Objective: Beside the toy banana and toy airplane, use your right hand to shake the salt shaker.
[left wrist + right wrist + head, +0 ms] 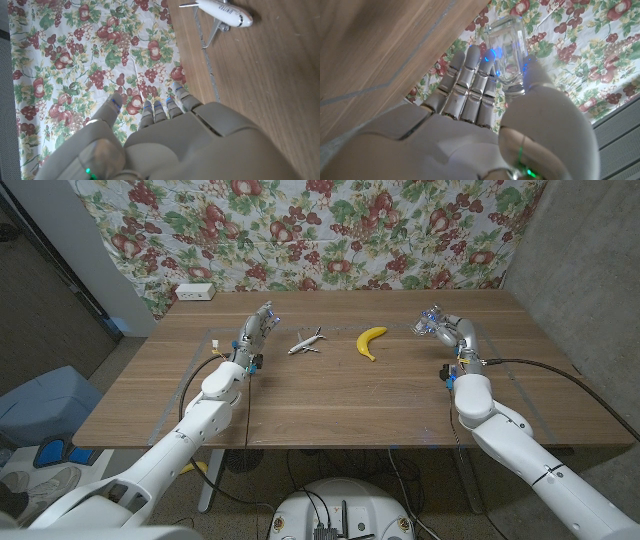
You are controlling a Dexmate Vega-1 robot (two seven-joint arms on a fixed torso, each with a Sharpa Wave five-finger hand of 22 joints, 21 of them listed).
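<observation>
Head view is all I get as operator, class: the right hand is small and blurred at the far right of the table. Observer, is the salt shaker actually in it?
Observer: Yes. In the right wrist view the right hand holds a clear glass salt shaker between thumb and fingers.
Operator: Is the left hand holding anything?
Observer: No. In the left wrist view the left hand has its fingers extended with nothing in them.
Operator: Can you read anything on the toy airplane?
Observer: The left wrist view shows dark lettering along the toy airplane, which reads "UNITED".
</observation>
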